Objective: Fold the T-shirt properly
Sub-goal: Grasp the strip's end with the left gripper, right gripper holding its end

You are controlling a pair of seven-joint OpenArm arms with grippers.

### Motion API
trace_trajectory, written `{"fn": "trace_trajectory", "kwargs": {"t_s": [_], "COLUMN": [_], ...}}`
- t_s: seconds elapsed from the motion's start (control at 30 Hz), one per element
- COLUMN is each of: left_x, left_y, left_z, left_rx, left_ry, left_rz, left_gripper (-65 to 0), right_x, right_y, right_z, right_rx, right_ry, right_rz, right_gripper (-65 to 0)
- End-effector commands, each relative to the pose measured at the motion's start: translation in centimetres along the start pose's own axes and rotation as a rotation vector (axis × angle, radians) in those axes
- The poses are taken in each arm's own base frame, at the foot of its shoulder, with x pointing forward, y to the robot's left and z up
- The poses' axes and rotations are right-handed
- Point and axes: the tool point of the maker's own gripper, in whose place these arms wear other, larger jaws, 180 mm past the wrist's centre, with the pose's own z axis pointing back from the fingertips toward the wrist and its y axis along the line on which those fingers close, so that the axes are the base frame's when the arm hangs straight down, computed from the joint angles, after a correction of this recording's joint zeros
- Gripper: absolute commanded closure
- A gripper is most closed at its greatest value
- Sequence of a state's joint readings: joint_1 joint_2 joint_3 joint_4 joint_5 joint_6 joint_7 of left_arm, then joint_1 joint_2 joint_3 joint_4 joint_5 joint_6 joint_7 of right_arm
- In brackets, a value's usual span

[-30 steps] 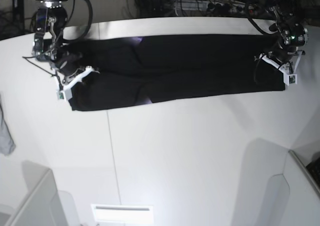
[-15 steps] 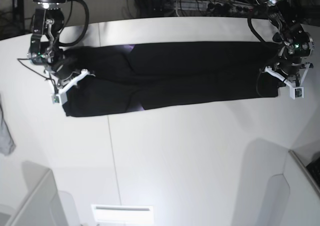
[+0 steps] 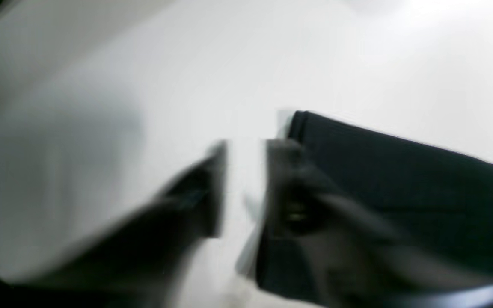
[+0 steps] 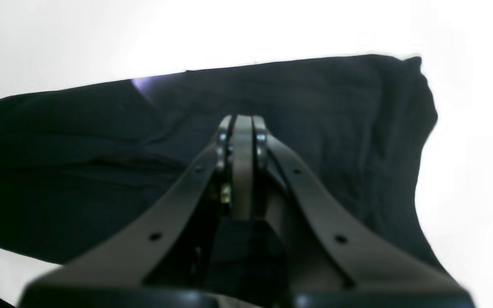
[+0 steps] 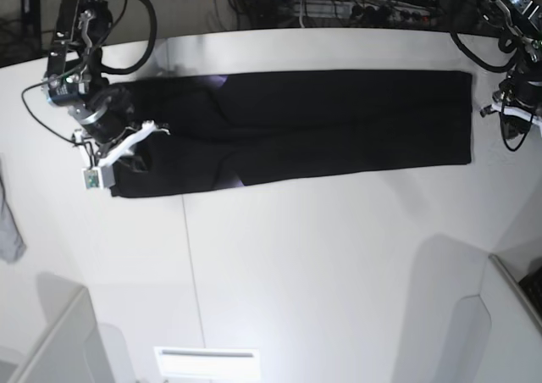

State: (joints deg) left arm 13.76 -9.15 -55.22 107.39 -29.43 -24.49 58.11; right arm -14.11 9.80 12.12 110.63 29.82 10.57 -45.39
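The large plain black cloth T-shirt (image 5: 296, 129) is lying flat as a long, narrow band across the white table (image 5: 322, 264), already doubled lengthwise. The right gripper (image 4: 241, 122) is hovering well above one end of that band; in the right wrist view its jaws are pressed together, cloth is spreading to both sides of and beyond the tips, and whether a fold is being pinched between them cannot be told, since the tips are hiding the contact. The left gripper (image 3: 244, 179) is standing just off the opposite end; in the blurred left wrist view its jaws are spread with bare table showing between them, and the hemmed corner of the shirt is lying just beyond one finger, not held. Judgement: the lengthwise fold is already laid down, and both grippers have risen well above the table. The next move calls for the right gripper to let go if it is gripping, then for a fresh hold on one short end to carry it across toward the other, keeping the edges aligned.
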Motion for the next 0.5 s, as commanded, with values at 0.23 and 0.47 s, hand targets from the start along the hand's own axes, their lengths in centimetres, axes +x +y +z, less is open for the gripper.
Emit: {"fn": "trace_trajectory", "kwargs": {"t_s": [0.23, 0.47], "left_x": [-1.4, -4.3], "left_y": [-0.3, -1.3], "left_z": [-0.1, -2.8], "left_rx": [-0.13, -0.203], "left_ry": [0.001, 0.102], "left_rz": [0.118, 0.119], "left_gripper": [-65.0, -65.0], "right_x": [0.8, 0.5], "right_y": [0.0, 0.0], "right_z": [0.3, 0.4], "right_rx": [0.002, 0.002], "right_ry": [-0.03, -0.024], "right_rz": [0.013, 0.012], "right_gripper": [0.0, 0.0]}}
